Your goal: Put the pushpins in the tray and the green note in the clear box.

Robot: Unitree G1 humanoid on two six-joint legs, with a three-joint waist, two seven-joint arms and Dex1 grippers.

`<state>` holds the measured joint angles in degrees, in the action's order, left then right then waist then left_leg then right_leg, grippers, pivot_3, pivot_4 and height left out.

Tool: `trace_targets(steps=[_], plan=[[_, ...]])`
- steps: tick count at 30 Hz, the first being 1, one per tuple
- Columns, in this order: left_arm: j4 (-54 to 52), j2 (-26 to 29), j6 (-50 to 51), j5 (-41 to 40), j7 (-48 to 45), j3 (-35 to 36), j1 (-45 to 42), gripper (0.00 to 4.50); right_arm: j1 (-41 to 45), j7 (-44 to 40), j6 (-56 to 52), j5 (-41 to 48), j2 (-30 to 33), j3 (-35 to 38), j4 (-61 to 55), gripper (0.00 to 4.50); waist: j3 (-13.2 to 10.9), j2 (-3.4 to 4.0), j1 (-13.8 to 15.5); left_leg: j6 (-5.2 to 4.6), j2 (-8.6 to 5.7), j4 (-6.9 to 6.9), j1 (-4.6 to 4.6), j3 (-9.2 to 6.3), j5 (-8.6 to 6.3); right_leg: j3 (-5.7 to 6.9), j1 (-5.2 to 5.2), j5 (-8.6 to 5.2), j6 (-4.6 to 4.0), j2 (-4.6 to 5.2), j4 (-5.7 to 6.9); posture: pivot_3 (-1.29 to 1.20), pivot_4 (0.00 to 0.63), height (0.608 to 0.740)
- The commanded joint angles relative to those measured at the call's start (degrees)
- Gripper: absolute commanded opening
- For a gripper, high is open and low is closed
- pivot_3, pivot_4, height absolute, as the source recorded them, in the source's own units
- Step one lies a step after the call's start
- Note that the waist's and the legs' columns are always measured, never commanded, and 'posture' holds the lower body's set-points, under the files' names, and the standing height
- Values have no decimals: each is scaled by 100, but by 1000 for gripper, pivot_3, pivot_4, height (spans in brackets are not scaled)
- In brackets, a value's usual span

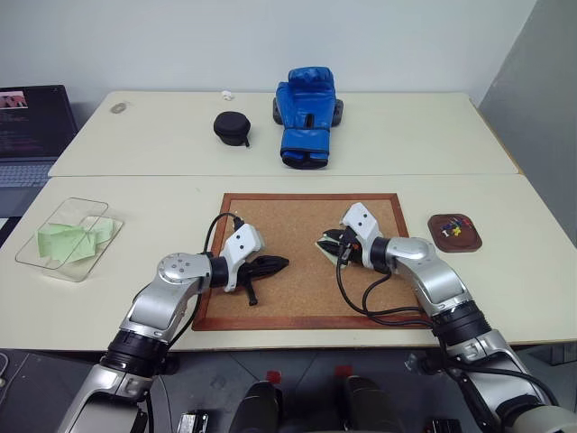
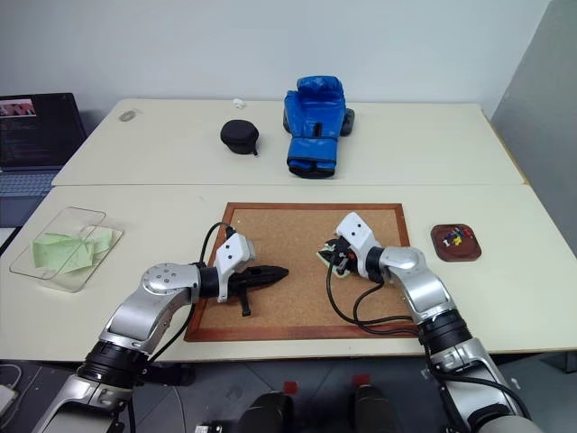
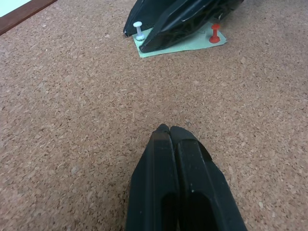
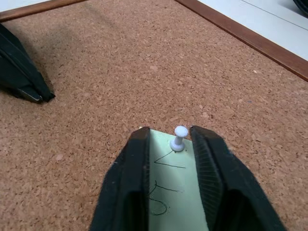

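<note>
Two pins held the green note (image 4: 172, 192) down, so I centred the right gripper's (image 4: 179, 139) still-parted fingers around the white pin (image 4: 179, 137) before squeezing.

The right tool (image 3: 185, 21), at the top of the left wrist view, covers most of the green note (image 3: 163, 49), leaving a strip of paper visible. In the right wrist view the note's writing runs behind the left finger. The pins in the tray (image 1: 454, 233) are too small to count. A laptop (image 1: 32, 135) is cut by the left edge.
</note>
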<state>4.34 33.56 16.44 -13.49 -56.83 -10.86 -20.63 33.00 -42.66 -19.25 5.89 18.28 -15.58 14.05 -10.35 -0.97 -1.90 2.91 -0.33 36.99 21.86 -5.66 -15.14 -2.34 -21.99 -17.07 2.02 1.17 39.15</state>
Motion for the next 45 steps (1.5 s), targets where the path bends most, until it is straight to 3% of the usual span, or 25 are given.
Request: trace_targets(steps=[1, 4, 24, 29, 36, 45], plan=[[0, -31, 160, 198, 36, -181, 130, 0, 145, -9, 47, 42, -90, 141, 15, 360, 0, 0, 0, 0, 0, 0, 0, 0, 0, 0, 0, 0, 0, 0, 0, 0, 150, 740], [-7, -49, 183, 209, 50, -184, 121, 0, 143, -27, 24, 40, -75, 213, 14, 7, 0, 0, -1, 0, 0, 0, -1, 0, 0, 0, 0, 0, 0, 0, 1, 0, 150, 740], [-7, -83, 310, 264, 99, -205, 100, 0, -106, -481, -106, 506, 221, 513, -870, 7, 1, 1, 14, -1, -3, 2, 1, -5, 0, 1, 4, 1, 2, 3, -2, 0, 150, 740], [-56, -62, 339, 268, 111, -194, 129, 0, -202, -188, -599, 876, 352, 1121, -1293, 7, 1, 1, 19, 0, -2, 2, 1, -8, 0, 3, 4, 1, 2, 3, -1, 0, 150, 740], [-119, -34, 361, 264, 96, -207, 218, 0, -759, 973, -1617, 1042, 940, 2607, -2041, 7, 3, 5, 21, 0, -3, -1, 4, -10, 0, 2, 4, 1, 2, 6, -5, 0, 150, 740], [19, -82, 310, 299, 11, -291, 119, 0, -1134, 1647, -1900, 899, 1281, 3145, -1534, 7, 12, 20, 11, -1, -2, -1, -2, 20, 0, -4, 9, 1, 2, 4, -4, 0, 150, 740]])
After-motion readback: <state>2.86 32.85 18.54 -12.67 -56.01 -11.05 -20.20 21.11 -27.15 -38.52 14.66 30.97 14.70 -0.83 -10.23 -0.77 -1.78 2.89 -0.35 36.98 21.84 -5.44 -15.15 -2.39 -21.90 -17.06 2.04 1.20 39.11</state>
